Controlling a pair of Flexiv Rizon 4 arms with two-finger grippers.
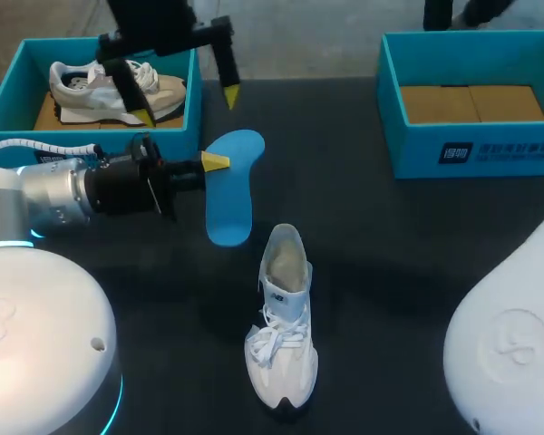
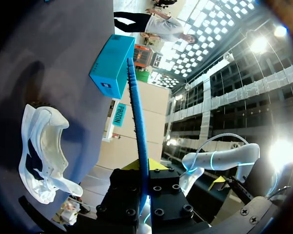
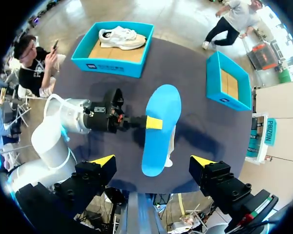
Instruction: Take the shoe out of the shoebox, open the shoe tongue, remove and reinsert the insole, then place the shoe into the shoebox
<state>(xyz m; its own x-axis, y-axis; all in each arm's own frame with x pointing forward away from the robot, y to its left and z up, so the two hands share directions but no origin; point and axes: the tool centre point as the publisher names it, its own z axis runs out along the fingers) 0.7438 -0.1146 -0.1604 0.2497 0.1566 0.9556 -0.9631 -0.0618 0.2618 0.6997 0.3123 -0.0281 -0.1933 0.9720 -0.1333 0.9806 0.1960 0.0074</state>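
Nearest, the white shoe (image 1: 281, 326) stands on its sole on the table (image 1: 390, 236), just beyond it the left hand (image 1: 215, 161) is clenched on the blue insole (image 1: 231, 195) — held clear of the table — and farther off the right hand (image 1: 188, 104) hangs released, fingers spread wide, near the shoebox (image 1: 4, 100) holding a second shoe (image 1: 118, 91).
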